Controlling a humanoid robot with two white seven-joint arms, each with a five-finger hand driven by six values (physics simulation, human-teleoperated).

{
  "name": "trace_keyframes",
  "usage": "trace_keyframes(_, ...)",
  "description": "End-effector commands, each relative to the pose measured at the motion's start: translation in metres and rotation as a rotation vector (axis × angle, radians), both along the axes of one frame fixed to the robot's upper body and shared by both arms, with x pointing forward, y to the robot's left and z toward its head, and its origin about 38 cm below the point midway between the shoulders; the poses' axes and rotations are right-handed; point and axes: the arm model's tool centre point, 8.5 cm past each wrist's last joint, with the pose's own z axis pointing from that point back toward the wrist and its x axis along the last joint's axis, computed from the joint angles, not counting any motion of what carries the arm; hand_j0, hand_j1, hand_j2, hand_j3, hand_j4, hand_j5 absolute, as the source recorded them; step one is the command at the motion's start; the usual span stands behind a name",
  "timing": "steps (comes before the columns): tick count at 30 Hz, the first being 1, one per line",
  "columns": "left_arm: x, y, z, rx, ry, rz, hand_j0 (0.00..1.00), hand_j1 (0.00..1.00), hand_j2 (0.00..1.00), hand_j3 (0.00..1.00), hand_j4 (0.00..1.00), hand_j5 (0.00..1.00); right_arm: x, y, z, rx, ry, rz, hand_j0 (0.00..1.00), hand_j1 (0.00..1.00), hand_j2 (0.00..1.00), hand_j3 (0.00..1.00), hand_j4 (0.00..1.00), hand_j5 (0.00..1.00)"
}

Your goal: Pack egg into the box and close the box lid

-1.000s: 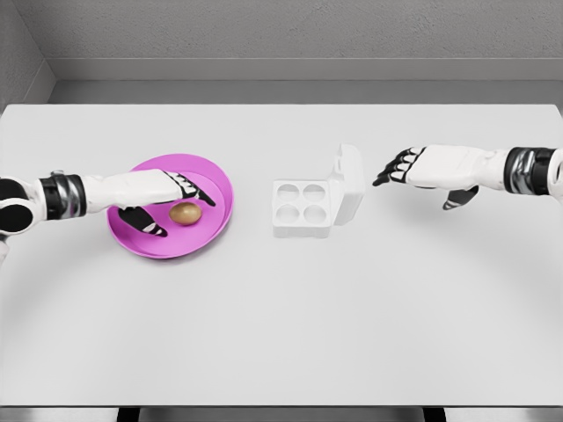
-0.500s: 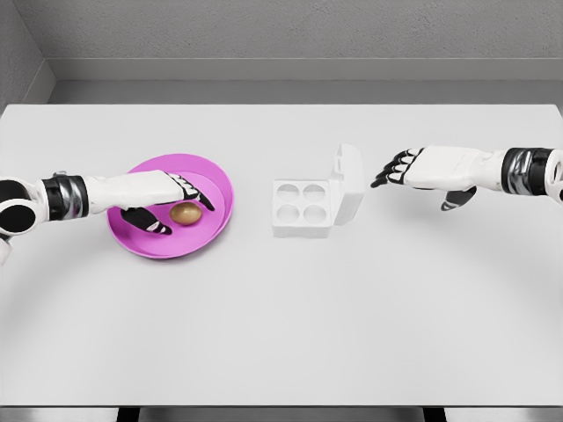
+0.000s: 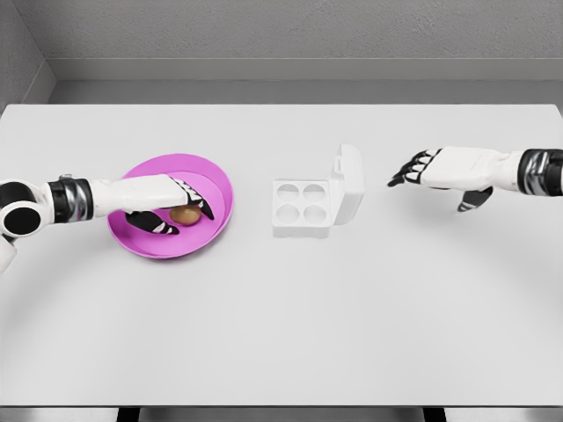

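step: grasp egg [image 3: 184, 214] in pink plate [image 3: 214, 178] | left hand [image 3: 171, 204] fingers curling around egg, closure unclear; squeeze gently, lift straight | right hand [image 3: 431, 167] open, empty, beside box [image 3: 317, 200]

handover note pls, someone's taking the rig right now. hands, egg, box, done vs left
Left robot hand: over the pink plate, fingers curled around the egg; egg not lifted.
Right robot hand: open, holding nothing, in the air right of the box.
Box: lid upright, all four cups empty.
Done: nothing packed.
Left: lift the egg, seat it in a cup, close the lid.
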Motion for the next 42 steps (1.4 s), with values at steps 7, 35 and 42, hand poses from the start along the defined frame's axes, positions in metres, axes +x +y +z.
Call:
trace_keyframes(7,0.0,-0.001,0.001,-0.004,0.002,0.001,0.54,0.54,0.54,0.54,0.54,0.54,0.001,-0.003,0.004,0.004,-0.006,-0.009,1.0,1.0,1.0,1.0,1.0,1.0)
trace_keyframes(35,0.014,-0.07,0.047,-0.086,-0.099,-0.139,0.31,0.31,0.31,0.31,0.31,0.31,0.004,-0.01,0.024,-0.007,-0.045,-0.013,1.0,1.0,1.0,1.0,1.0,1.0)
trace_keyframes(42,0.012,-0.122,0.049,-0.108,-0.1,-0.24,0.3,0.3,0.3,0.3,0.3,0.3,0.0,0.0,0.028,-0.004,-0.057,0.019,1.0,1.0,1.0,1.0,1.0,1.0)
